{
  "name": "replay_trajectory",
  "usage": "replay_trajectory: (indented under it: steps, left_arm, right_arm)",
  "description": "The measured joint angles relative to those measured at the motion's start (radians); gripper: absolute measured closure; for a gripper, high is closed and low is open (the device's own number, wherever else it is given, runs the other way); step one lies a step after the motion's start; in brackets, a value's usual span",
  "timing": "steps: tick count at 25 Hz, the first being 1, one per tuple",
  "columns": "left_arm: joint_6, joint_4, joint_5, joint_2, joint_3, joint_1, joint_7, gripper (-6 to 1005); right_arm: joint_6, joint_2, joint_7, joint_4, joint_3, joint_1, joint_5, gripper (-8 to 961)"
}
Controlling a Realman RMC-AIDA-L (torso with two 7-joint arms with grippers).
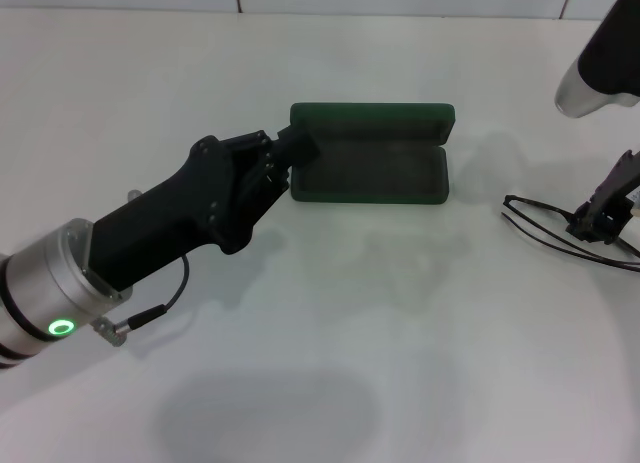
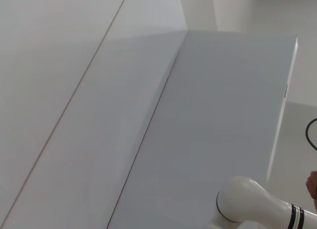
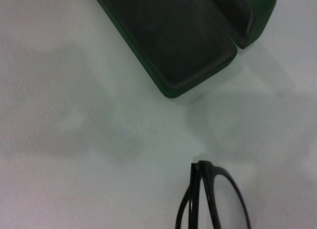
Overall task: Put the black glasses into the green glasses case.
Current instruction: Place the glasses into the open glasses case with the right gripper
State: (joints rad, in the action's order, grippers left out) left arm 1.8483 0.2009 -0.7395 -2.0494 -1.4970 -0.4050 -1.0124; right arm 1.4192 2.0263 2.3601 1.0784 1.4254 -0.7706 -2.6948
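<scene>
The green glasses case (image 1: pixel 370 153) lies open in the middle of the table, lid standing up at the back, dark inside empty; it also fills the right wrist view's upper part (image 3: pixel 183 36). My left gripper (image 1: pixel 292 155) is high above the table near the case's left end. The black glasses (image 1: pixel 540 218) lie on the table at the far right, and one thin-framed lens shows in the right wrist view (image 3: pixel 213 199). My right gripper (image 1: pixel 603 215) is down at the glasses, over their right part. The left wrist view shows none of these.
White table top all around, with a wall seam along the back. A cable loop (image 1: pixel 170 293) hangs under my left forearm. A white arm segment (image 2: pixel 257 206) and white wall panels show in the left wrist view.
</scene>
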Motion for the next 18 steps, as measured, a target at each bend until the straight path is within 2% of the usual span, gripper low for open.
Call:
replay_trajectory:
  steps: [8,13,18]
  left_arm:
    - [0.000,0.000,0.000,-0.002,0.000,0.002,0.000,964]
    - [0.000,0.000,-0.002,-0.002,0.000,0.002,0.000,964]
    - [0.000,0.000,-0.004,-0.002,0.000,0.002,0.000,964]
  right_arm:
    - [0.010,-0.003,0.000,0.001,-0.013,0.006,0.018,768]
    - [0.036,-0.009,-0.009,0.002,-0.073,0.011,0.046,775]
    - [0.055,-0.012,-0.009,0.007,-0.091,0.015,0.052,788]
